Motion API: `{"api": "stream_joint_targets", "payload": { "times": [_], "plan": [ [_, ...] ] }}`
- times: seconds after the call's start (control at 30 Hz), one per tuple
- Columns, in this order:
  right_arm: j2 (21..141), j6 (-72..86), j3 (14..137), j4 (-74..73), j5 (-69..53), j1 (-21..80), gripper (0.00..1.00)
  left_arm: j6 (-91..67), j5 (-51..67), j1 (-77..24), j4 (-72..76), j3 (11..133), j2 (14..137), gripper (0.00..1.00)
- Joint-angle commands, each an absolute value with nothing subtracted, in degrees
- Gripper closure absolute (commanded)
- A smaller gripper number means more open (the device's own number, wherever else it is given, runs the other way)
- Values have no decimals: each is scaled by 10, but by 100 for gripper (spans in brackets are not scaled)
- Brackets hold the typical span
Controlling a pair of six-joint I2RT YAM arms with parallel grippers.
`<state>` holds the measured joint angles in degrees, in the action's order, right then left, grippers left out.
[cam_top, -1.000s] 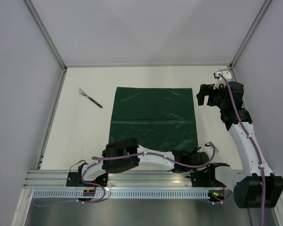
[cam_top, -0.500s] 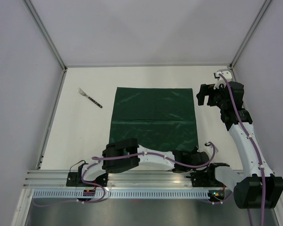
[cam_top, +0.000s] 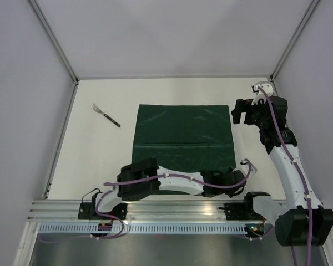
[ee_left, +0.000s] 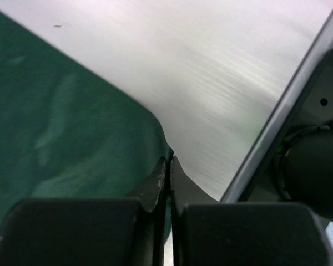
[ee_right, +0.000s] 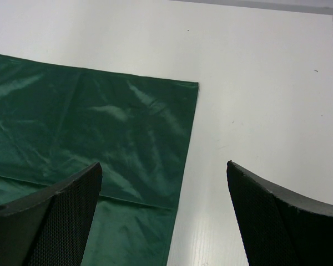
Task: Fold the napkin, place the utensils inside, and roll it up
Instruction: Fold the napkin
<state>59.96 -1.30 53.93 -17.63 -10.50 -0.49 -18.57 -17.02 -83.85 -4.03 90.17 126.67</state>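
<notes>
The dark green napkin [cam_top: 183, 138] lies spread flat in the middle of the table, a crease line across it. My left gripper [cam_top: 231, 177] reaches low along the near edge and is shut on the napkin's near right corner [ee_left: 61, 127]; the left wrist view shows the cloth pinched between the closed fingertips [ee_left: 169, 162]. My right gripper [cam_top: 240, 113] hovers open beside the far right corner, and the napkin [ee_right: 89, 127] edge runs between its spread fingers [ee_right: 164, 166]. A fork [cam_top: 105, 115] with a dark handle lies on the table left of the napkin.
Grey enclosure walls stand on the left, back and right. A metal rail [cam_top: 155, 213] with the arm bases runs along the near edge. A rail and the right arm's base [ee_left: 316, 166] sit close to the right of the left gripper.
My left gripper has shut on the napkin's near right corner and drawn forward slightly. The napkin has shifted a little to the right. The right arm has held still.
</notes>
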Motion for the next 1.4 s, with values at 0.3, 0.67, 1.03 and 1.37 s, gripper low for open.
{"api": "stream_joint_targets", "payload": {
  "times": [0.3, 0.67, 1.03, 1.37],
  "plan": [
    [590, -8, 555, -173, -98, -4, 2, -297, -82, -693, 40, 751, 1070, 98],
    [592, -11, 555, -172, -98, -4, 2, -352, 14, -470, 4, 679, 974, 98],
    [594, -12, 555, -172, -102, -4, 2, -341, 98, -285, -63, 707, 988, 98],
    [594, -13, 555, -172, -102, -4, 2, -329, 144, -202, -92, 759, 1034, 98]
  ]
}}
